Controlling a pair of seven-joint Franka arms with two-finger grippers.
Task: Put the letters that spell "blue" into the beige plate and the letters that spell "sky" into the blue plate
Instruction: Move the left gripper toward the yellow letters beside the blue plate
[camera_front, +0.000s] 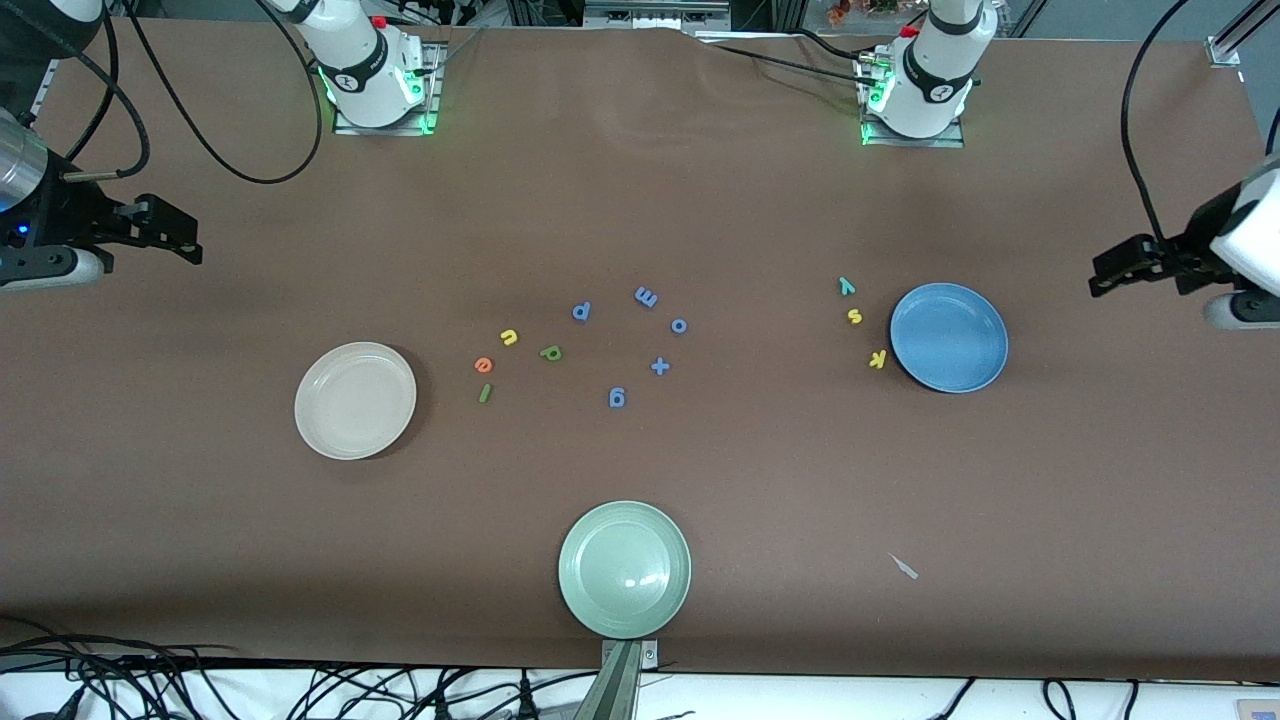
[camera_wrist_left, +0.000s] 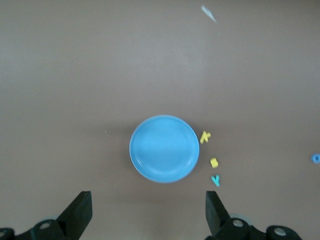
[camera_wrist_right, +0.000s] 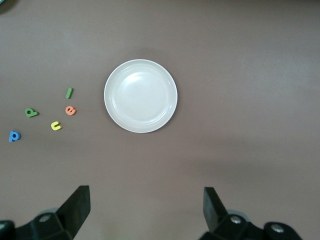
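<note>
The beige plate (camera_front: 355, 400) (camera_wrist_right: 140, 95) lies empty toward the right arm's end. Beside it lie the yellow u (camera_front: 509, 337) (camera_wrist_right: 56, 125), orange e (camera_front: 484, 365) (camera_wrist_right: 70, 110), dark green l (camera_front: 485, 393) (camera_wrist_right: 69, 93) and light green b (camera_front: 551, 352) (camera_wrist_right: 31, 112). The blue plate (camera_front: 948, 337) (camera_wrist_left: 164, 148) is empty too, with the teal y (camera_front: 847, 286) (camera_wrist_left: 215, 180), yellow s (camera_front: 854, 316) (camera_wrist_left: 214, 162) and yellow k (camera_front: 878, 359) (camera_wrist_left: 205, 136) beside it. My right gripper (camera_front: 180, 232) (camera_wrist_right: 146, 207) hangs open over its table end. My left gripper (camera_front: 1110, 270) (camera_wrist_left: 148, 210) hangs open over the other end.
A pale green plate (camera_front: 624, 568) sits near the table's front edge. Several all-blue letters lie mid-table, among them a p (camera_front: 582, 311), an m (camera_front: 646, 296) and a g (camera_front: 617, 398). A small pale scrap (camera_front: 905, 567) lies nearer the front camera than the blue plate.
</note>
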